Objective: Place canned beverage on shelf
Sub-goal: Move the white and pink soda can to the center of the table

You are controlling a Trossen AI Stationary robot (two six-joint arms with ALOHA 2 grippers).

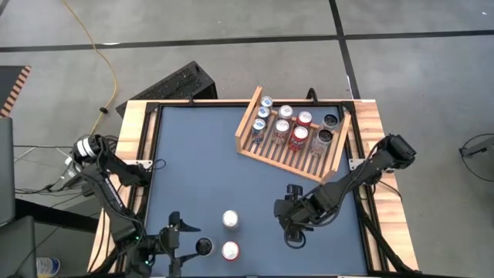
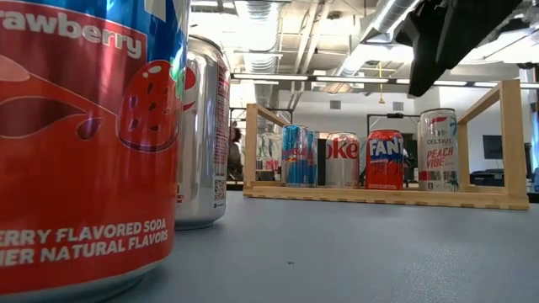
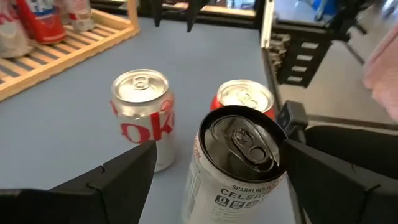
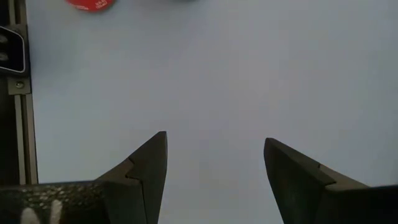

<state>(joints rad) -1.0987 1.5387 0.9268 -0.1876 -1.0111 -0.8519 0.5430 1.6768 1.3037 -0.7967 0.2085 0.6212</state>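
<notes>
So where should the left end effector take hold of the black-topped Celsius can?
Grip the Celsius can around its mid side wall, coming nearly level from the table's left edge. It stands upright between the open left end effector fingers, with the Coke can close beyond.

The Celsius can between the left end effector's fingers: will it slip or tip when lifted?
The Celsius can is tall, slim and upright, so probably tippy if nudged. Its tab looks unopened, so likely full and heavy. The left end effector brackets it; smooth metal may slip.

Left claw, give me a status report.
Left claw open, straddling black-topped Celsius can, not clamped. Right claw open, empty over bare table. Shelf holds nine cans. Coke can and red can stand close ahead.
</notes>
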